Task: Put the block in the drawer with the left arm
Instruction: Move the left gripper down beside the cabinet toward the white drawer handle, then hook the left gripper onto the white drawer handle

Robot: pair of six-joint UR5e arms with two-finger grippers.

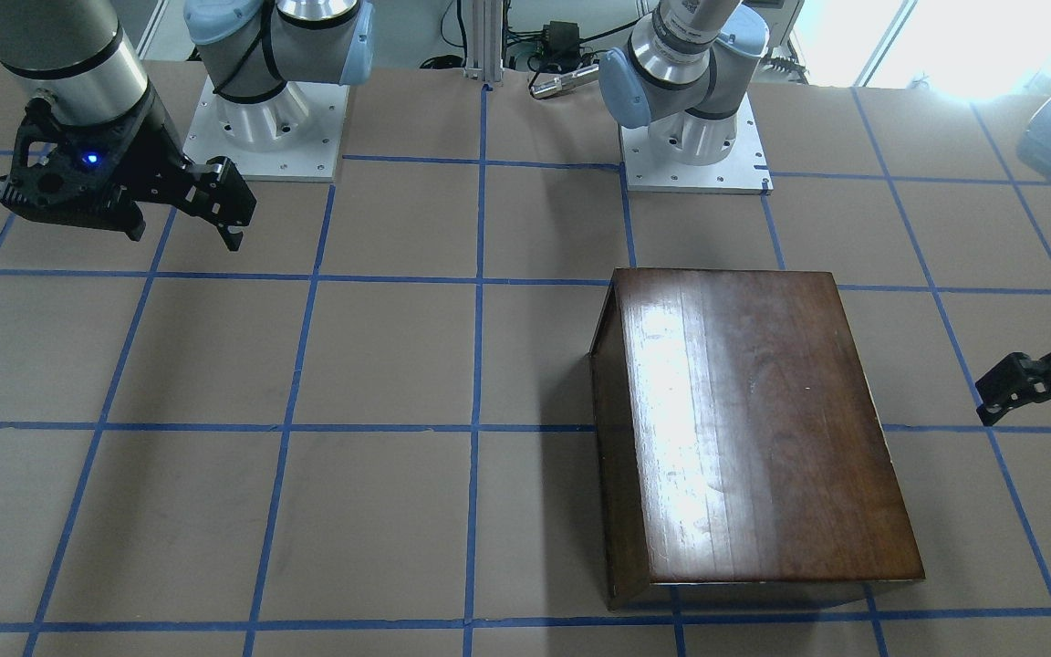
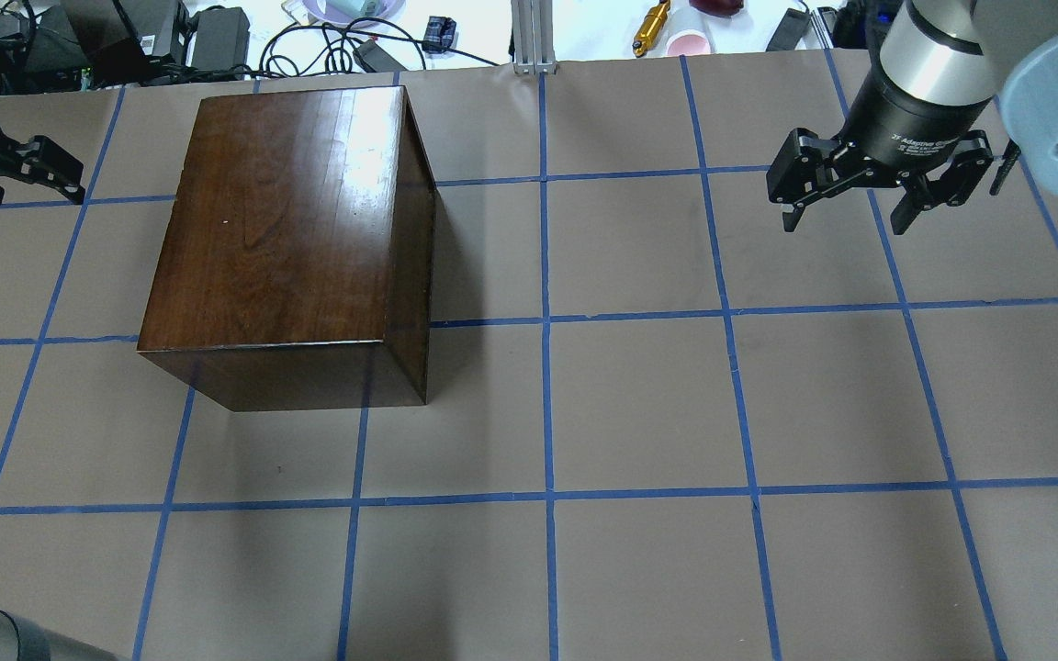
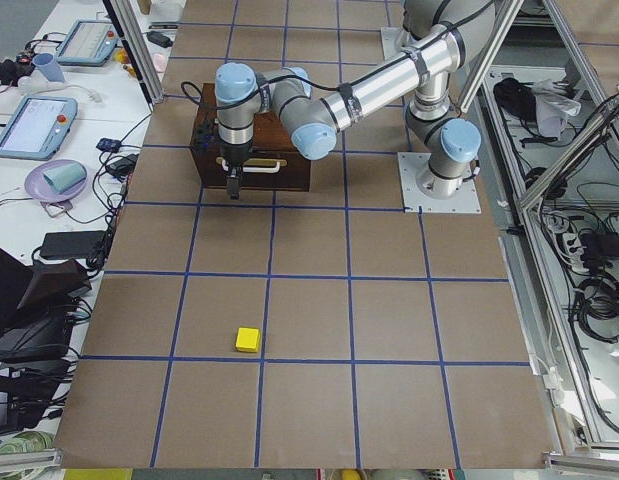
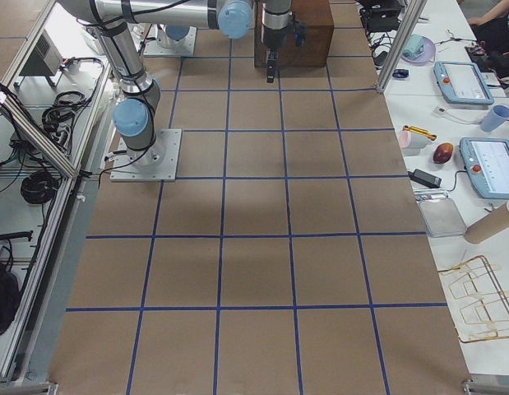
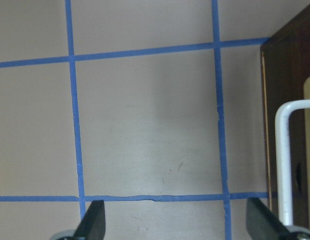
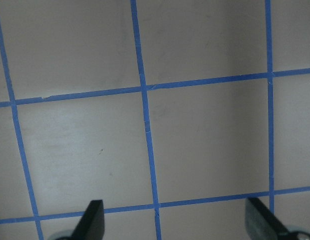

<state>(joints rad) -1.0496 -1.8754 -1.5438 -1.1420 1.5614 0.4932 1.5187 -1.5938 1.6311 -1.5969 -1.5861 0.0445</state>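
Note:
The yellow block (image 3: 248, 340) lies on the brown table far out on my left, well short of the dark-brown box (image 2: 290, 239). The drawer (image 3: 257, 172) sits shut in the box's left face; its dark front panel (image 5: 272, 125) and white handle (image 5: 281, 165) show in the left wrist view. My left gripper (image 2: 33, 195) is open and empty, hovering just outside that front, also in the front-facing view (image 1: 1032, 412) and the left wrist view (image 5: 177, 225). My right gripper (image 2: 846, 225), with the blue light (image 1: 183, 239), is open and empty above the table's right side.
The two arm bases (image 1: 261, 119) (image 1: 694, 137) stand at the robot's edge. Cables, tablets and cups crowd the operators' bench (image 3: 49, 110) beyond the far edge. Blue tape lines grid the table.

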